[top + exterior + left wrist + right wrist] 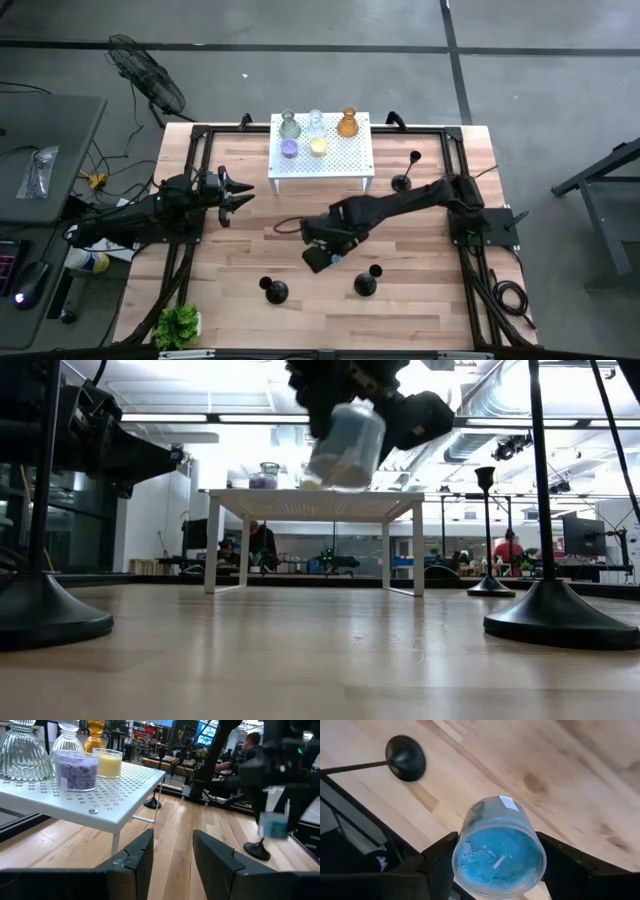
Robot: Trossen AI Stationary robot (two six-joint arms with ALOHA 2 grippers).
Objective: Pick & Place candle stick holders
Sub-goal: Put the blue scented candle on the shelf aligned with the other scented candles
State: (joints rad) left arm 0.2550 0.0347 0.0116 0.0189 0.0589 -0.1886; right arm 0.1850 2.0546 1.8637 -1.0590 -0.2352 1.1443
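A blue glass cup (497, 852) hangs in the air over the middle of the table, with my right gripper (322, 258) shut on it. Three black candle stick holders stand on their round bases: one near the front (274, 290), one beside it (366, 282), one farther back on the right (403, 180). On the white stand (345, 165) sit a greenish (289, 125), a clear (316, 122), an amber (347, 123), a purple (289, 148) and a yellow (318, 146) glass. My left gripper (240, 190) waits open at the table's left, pointing level. My right gripper pinches the blue cup's round side wall (460, 847) between its two fingers, one on each opposite side. The fingers come from above, slanting down. The cup (345, 445) is lifted clear of the table and tilted, its open top toward the wrist.
The white perforated stand stands on four legs at the far middle. A green plant (178, 322) sits at the near left corner. Black frame rails (200, 150) run along the table's sides. People sit in the room beyond the table.
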